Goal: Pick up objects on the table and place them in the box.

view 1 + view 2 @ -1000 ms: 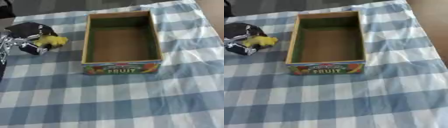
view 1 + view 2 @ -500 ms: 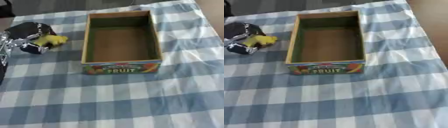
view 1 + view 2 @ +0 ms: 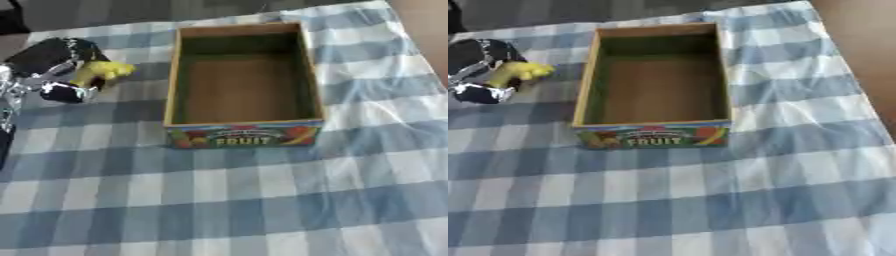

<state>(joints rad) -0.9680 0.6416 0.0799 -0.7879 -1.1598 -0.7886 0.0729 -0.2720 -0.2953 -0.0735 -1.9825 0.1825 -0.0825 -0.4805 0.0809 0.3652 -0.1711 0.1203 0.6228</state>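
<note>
Counter [image 3: 262, 210] lying under blue-and-white checked cloth [image 3: 219, 200]. Cardboard fruit box [image 3: 241, 82] sitting open at centre, far half, printed "FRUIT" panel facing near, nothing showing inside. Left hand [image 3: 54, 67] hovering at far left, just left of box, fingers curling round small yellow object [image 3: 103, 71], holding it beside box's left wall, apart from it.

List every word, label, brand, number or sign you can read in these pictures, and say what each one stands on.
"FRUIT": in yellow capitals on the near outer wall of the box, among printed fruit pictures.
A smaller line arched above it is too blurred to read.
No text shows on the checked cloth, the left hand or the yellow object it holds.
</note>
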